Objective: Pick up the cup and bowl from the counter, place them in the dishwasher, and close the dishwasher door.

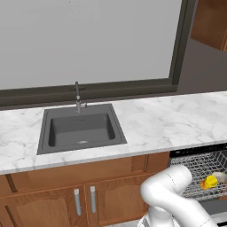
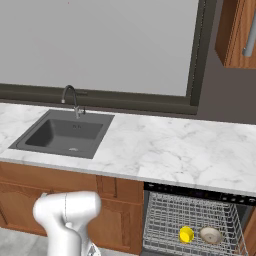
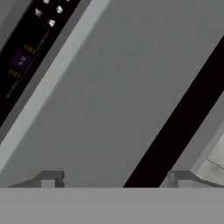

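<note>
You have the cup (image 2: 186, 234) lying in the silver wire rack (image 2: 190, 220) of the dishwasher (image 2: 197, 220), low and right of centre in the right base view, with the bowl (image 2: 210, 234) just beside it to the right, the two apart by a narrow gap. In the left base view the same pair sits at the far right edge, cup (image 1: 210, 181) left, bowl (image 1: 220, 177) partly cut by the frame. The rack stands pulled out below the counter (image 2: 170, 150), whose front edge runs across the middle of both base views; the black control strip (image 2: 200, 193) lies directly under that edge. The counter's white surface is bare to the right of the sink (image 2: 65, 132); the faucet (image 2: 72, 100) rises at the basin's back rim, under the window frame (image 2: 100, 97). Brown cabinet doors (image 1: 84, 199) with bar handles fill the lower left of the left base view. The arm's white elbow (image 1: 170, 186) stands in front of the rack's left side there. In the hand view the dishwasher door (image 3: 113, 87) spans the frame as a flat grey panel on a diagonal, close up, its pale bar handle (image 3: 48, 83) and black strip at upper left. The gripper (image 3: 114, 179) has its two tips set wide apart at the bottom, nothing between them.
</note>
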Motion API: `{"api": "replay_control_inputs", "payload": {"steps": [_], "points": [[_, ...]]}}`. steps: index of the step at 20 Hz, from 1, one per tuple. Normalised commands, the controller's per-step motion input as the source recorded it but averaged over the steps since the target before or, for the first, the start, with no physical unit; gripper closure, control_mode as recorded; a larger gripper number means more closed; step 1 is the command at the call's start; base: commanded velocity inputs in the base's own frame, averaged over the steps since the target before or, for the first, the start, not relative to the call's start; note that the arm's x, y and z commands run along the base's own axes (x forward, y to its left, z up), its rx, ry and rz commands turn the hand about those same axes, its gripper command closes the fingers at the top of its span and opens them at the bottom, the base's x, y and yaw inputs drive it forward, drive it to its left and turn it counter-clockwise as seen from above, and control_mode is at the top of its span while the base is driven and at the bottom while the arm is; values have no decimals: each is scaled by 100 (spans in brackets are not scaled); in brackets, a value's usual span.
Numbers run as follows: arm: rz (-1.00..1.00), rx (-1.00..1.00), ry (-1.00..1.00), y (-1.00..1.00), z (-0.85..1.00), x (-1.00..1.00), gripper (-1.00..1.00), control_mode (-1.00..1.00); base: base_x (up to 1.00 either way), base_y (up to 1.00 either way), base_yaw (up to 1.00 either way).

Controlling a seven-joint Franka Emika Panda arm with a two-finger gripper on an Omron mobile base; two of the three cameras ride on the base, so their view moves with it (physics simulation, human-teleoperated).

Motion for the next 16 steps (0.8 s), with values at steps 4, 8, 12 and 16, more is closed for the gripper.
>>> {"api": "replay_control_inputs", "payload": {"steps": [4, 8, 12, 16], "points": [[0, 0, -23, -2, 0, 62, -100, -100, 0, 0, 0], [0, 3, -22, 0, 0, 66, -100, -100, 0, 0, 0], [0, 7, -19, -1, 0, 64, -100, -100, 0, 0, 0], [0, 8, -17, -1, 0, 61, -100, -100, 0, 0, 0]]}}
